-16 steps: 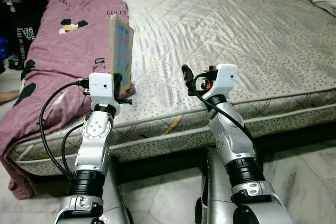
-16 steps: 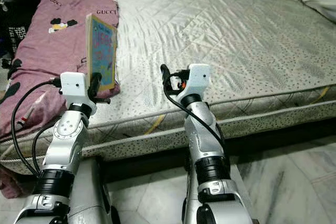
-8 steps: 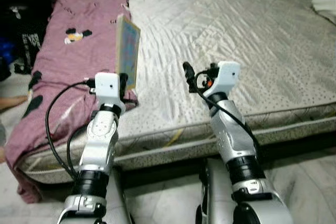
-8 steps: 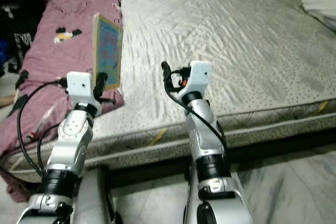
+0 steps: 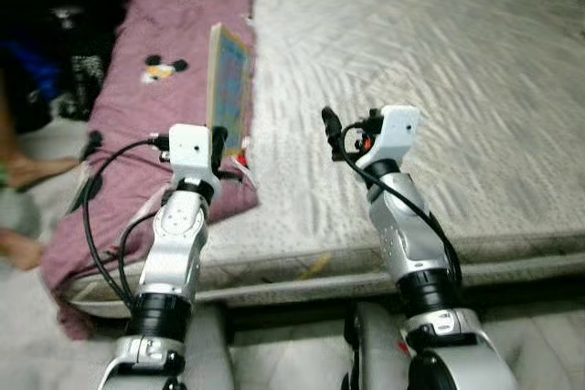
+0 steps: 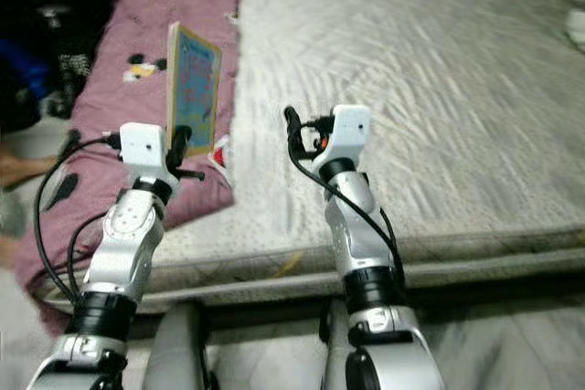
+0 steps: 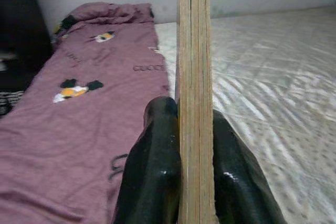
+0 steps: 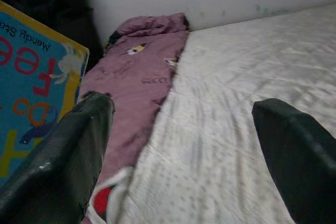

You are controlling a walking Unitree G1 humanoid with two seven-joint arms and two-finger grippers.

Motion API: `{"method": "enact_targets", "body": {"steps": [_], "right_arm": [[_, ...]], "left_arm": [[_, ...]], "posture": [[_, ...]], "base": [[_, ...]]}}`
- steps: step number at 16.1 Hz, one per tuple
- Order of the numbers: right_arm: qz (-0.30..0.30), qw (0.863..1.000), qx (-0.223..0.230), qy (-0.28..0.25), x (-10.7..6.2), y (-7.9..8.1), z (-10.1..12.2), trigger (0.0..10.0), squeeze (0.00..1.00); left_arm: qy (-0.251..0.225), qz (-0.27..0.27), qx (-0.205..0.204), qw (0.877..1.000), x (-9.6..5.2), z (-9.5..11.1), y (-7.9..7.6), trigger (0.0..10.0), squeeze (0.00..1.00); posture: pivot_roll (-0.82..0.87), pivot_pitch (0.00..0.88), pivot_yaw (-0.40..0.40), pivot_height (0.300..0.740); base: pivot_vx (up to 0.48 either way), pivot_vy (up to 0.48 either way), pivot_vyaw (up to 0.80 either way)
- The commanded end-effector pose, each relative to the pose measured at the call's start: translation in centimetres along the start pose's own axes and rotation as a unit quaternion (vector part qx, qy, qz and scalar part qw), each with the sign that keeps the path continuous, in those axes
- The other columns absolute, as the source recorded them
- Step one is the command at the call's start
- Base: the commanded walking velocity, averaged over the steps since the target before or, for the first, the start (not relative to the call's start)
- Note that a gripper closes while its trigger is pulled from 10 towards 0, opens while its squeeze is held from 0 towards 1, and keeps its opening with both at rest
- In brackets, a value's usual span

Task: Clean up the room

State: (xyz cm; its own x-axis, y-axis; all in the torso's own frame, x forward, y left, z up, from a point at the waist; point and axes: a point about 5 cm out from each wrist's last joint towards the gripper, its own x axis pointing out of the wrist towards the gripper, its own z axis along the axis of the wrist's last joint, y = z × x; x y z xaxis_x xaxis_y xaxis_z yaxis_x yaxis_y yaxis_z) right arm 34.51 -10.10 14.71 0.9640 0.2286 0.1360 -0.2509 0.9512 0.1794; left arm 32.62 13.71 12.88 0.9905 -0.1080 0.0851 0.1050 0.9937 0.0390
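A book [image 7: 193, 77] is clamped upright between the left gripper [image 7: 191, 171] fingers; the right gripper [image 8: 184, 145] fingers are spread wide above the mattress [image 5: 439, 70].

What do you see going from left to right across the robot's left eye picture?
Person's foot → purple blanket → book in the left gripper → right gripper → bare mattress.

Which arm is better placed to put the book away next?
Left. Its pincer is already clamped on the board book, holding it upright over the purple blanket. The right pincer is open and empty above the mattress.
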Motion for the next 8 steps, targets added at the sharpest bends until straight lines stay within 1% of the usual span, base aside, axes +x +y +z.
{"method": "enact_targets", "body": {"steps": [1, 3, 5, 7, 8], "right_arm": [[0.001, 1.000, 0.003, -0.006, 0.19, 0.39, 0.19, 10.0, 0.00], [-0.002, 1.000, 0.002, -0.005, 0.11, 0.31, 0.13, 10.0, 0.00], [-0.005, 1.000, -0.001, -0.001, 0.04, 0.16, -0.01, 10.0, 0.00], [-0.017, 1.000, -0.016, 0.009, 0.00, -0.11, -0.31, 10.0, 0.00], [-0.027, 0.999, -0.034, 0.010, -0.08, -0.40, -0.43, 10.0, 0.00]], "left_arm": [[-0.021, -0.001, 0.003, 1.000, 0.46, 1.10, 0.19, 10.0, 0.00], [-0.021, -0.007, -0.001, 1.000, 0.43, 1.08, -0.03, 10.0, 0.00], [-0.021, -0.011, 0.007, 1.000, 0.39, 1.06, -0.25, 10.0, 0.00], [-0.021, -0.007, 0.020, 1.000, 0.39, 1.02, -0.21, 10.0, 0.00], [-0.020, -0.004, 0.026, 0.999, 0.39, 0.95, -0.16, 10.0, 0.00]], "posture": [[-0.11, 0.000, 0.049, 0.692], [-0.11, 0.000, 0.049, 0.715], [-0.11, 0.000, 0.049, 0.738], [-0.11, 0.000, 0.049, 0.740], [-0.11, 0.000, 0.049, 0.740]], "base": [[0.000, 0.000, 0.00], [0.000, 0.000, 0.00], [0.000, 0.000, 0.00], [0.000, 0.000, 0.00], [0.000, 0.000, 0.00]]}}
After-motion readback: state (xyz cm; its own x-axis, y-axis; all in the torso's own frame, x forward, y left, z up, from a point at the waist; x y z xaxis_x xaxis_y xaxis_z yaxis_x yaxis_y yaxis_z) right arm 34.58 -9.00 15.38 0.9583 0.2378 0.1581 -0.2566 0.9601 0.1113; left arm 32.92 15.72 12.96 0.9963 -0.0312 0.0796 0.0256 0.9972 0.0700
